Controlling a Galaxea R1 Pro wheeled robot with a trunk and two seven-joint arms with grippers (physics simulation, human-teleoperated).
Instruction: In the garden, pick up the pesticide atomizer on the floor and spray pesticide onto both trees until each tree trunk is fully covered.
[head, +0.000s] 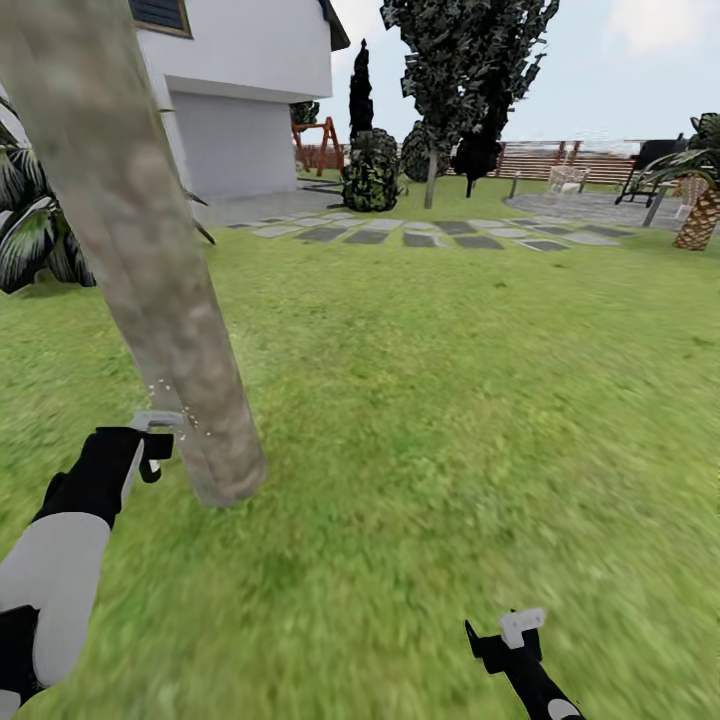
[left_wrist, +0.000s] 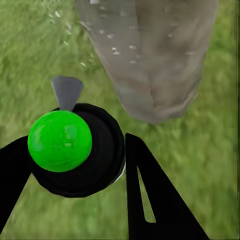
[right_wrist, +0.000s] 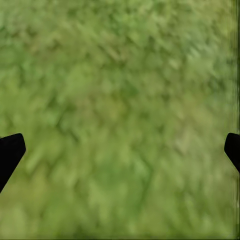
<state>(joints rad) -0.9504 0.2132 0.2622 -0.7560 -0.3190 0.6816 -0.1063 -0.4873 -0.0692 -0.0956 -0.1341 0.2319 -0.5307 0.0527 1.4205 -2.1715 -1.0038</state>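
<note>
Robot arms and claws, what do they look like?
The left arm is a rounded white shell with black joints, ending in a black wrist. The left gripper has flat black fingers, wedge-shaped with a slot cut through. The right gripper is black with a pale grey fingertip piece.

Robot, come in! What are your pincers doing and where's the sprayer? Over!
Left pincer shut on atomizer, nozzle facing tree trunk. White droplets speckle trunk. Right pincer open, over grass. Nothing in the way.

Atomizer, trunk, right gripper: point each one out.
Atomizer (left_wrist: 60, 141): left wrist view, on its green cap.
Trunk (head: 150, 280): head view, mid-column above the grass.
Right gripper (head: 505, 640): head view, between its fingertips.
</note>
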